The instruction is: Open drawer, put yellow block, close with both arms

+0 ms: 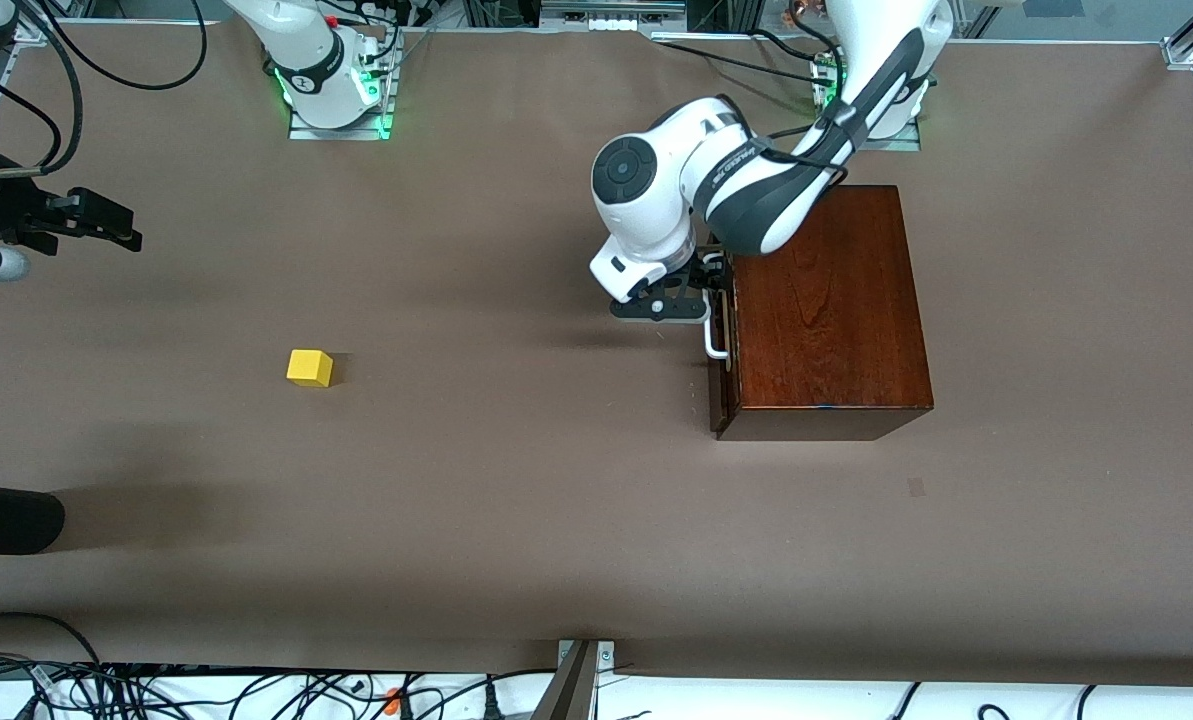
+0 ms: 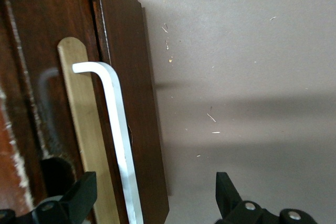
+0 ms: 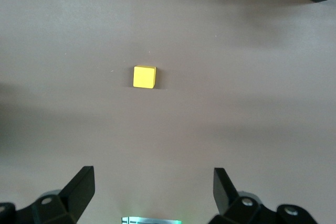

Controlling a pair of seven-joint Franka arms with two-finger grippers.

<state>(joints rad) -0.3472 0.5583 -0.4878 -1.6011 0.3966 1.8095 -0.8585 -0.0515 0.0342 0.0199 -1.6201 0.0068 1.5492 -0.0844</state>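
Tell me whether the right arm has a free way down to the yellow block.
Probably yes. The yellow block sits alone on the bare table, nothing beside it. The right pincer is open above the table, and the left pincer is away at the drawer handle.

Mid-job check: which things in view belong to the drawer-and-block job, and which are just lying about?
Job:
- drawer, closed, white handle
- wooden box
- yellow block, on the table toward the right arm's end
- left pincer, open around the handle
- right pincer, open, up over the table, waiting

Lying about:
- dark object at the table's edge
- cables
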